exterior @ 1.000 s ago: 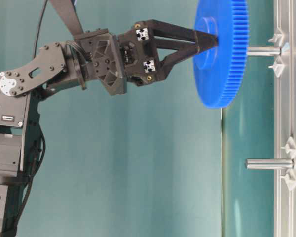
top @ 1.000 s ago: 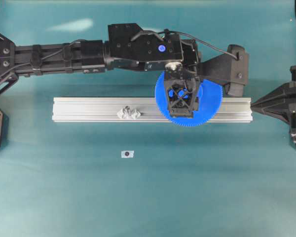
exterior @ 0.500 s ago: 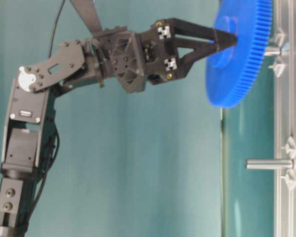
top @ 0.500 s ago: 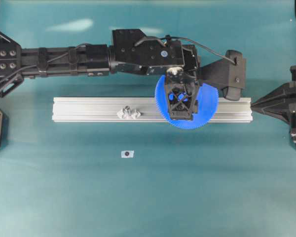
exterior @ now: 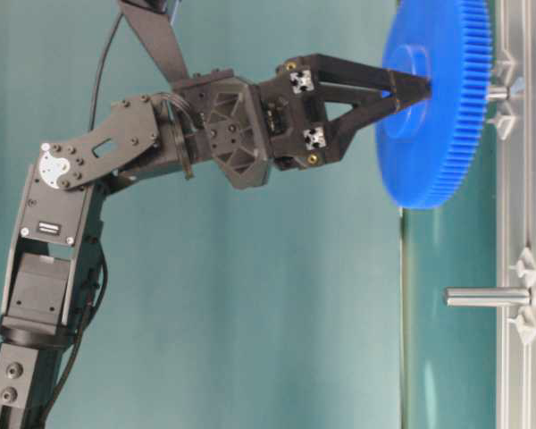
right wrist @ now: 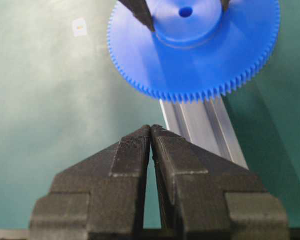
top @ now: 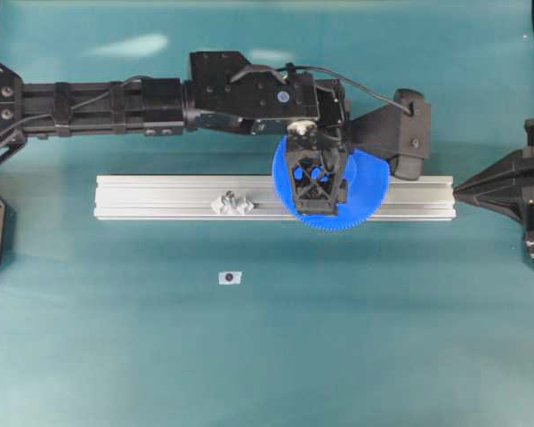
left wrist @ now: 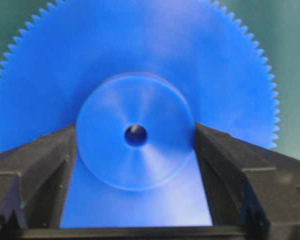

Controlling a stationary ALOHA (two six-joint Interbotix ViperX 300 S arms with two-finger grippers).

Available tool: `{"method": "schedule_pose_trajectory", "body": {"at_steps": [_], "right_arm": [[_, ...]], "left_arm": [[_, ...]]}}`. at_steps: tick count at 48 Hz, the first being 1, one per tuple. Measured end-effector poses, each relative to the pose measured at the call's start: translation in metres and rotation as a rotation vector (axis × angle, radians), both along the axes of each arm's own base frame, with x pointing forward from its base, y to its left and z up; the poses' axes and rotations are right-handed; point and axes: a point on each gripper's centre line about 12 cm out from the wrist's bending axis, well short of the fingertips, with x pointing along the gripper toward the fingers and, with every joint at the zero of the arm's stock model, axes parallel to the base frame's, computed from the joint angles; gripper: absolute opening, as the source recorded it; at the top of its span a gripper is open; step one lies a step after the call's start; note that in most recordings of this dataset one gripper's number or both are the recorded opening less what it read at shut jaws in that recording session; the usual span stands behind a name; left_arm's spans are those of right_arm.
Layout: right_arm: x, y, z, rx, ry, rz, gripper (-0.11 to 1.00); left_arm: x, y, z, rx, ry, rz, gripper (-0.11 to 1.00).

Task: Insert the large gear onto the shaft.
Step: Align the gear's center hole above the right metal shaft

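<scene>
A teal table surface (top: pixel 249 356) fills the view; a pale light glare (top: pixel 125 44) sits upper left.

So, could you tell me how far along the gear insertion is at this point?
Done: the left gripper has the large gear clamped by its hub and held over the rail, and the shaft seems to have entered its bore, only a short stub showing. In hand: pushing it on. Left: seating it fully and letting go. The right gripper is shut and idle.
</scene>
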Motion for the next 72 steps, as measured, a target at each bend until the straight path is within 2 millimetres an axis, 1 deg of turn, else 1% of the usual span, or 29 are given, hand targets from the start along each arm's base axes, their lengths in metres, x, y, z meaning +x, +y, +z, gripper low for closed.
{"method": "schedule_pose_trajectory", "body": {"at_steps": [11, 40, 72], "right_arm": [[0.0002, 0.0, 0.0006, 0.0, -0.002, 0.0, 0.14], [0.0002, 0.0, 0.0006, 0.0, -0.002, 0.0, 0.14], [0.0, 0.0, 0.0, 0.0, 0.0, 0.0, 0.14]], "left_arm": [[0.0012, 0.0003, -0.0009, 0.003, -0.009, 0.0, 0.76], [0.0059, 0.0007, 0.0042, 0.003, -0.024, 0.0, 0.76], [0.0055, 0.0007, 0.0045, -0.001, -0.02, 0.01, 0.77]]}}
